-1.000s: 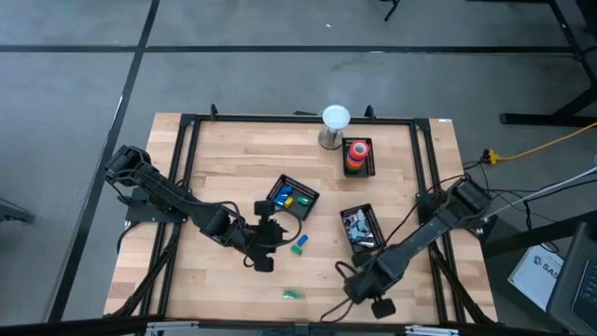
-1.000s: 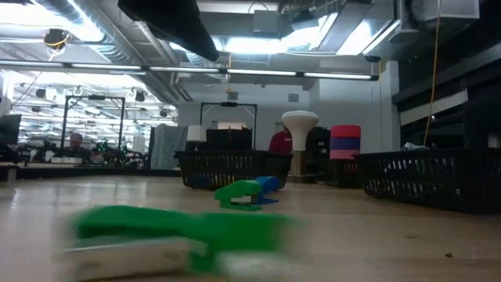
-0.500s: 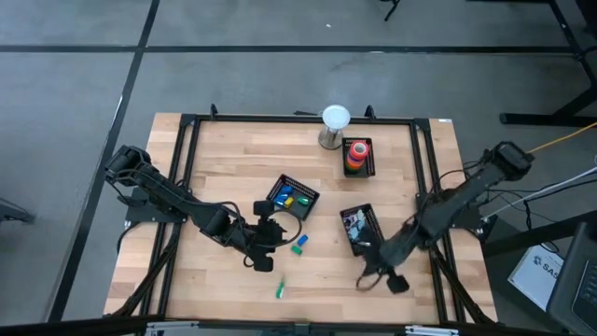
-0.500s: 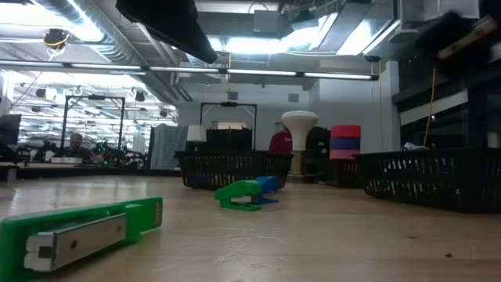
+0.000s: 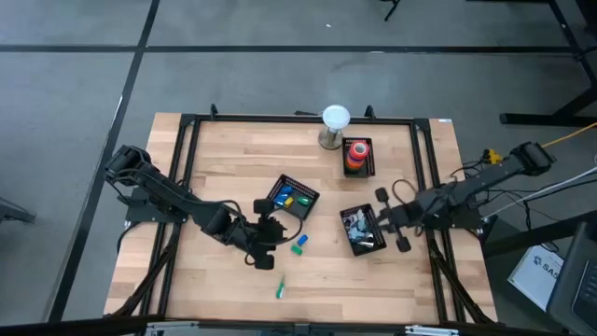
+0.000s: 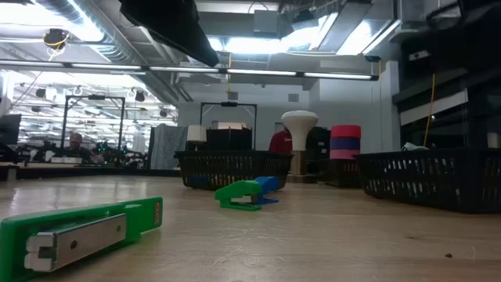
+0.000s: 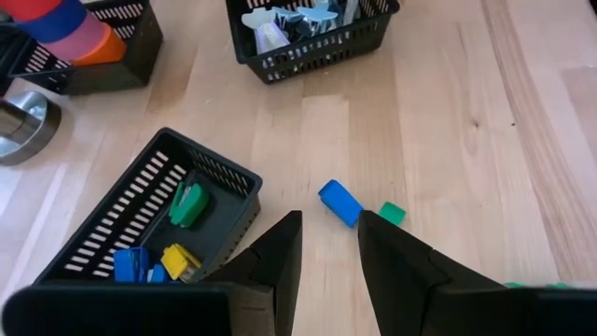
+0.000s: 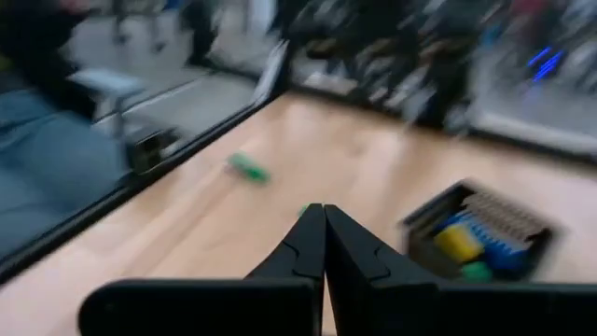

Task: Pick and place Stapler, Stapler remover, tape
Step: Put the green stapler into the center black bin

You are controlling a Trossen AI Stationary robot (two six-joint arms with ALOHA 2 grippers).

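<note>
A long green stapler [image 5: 280,289] lies flat on the wood near the near edge, large in the low view [image 6: 78,233]. A small green stapler [image 6: 245,194] and a blue blocky item [image 7: 339,203] lie mid-table. The tape rolls [image 5: 355,154] sit stacked in a black basket at the far side. My left gripper [image 5: 277,245] hovers open beside the blue item, touching nothing [image 7: 328,238]. My right gripper [image 5: 381,222] is shut, empty, by the basket of staple removers [image 5: 361,230]; its wrist view [image 8: 324,233] is blurred.
A black basket [image 5: 293,198] holding green, blue and yellow items stands just beyond my left gripper. A metal cylinder with a white top [image 5: 334,127] stands at the far edge. Black frame rails run along the table's sides. Bare wood lies toward the near edge.
My right gripper has pulled back from the near edge, rising and swinging toward the far and right side, ending by the staple-remover basket. The long green stapler turned about on the table early in the second and has come to rest. My left arm has kept still.
</note>
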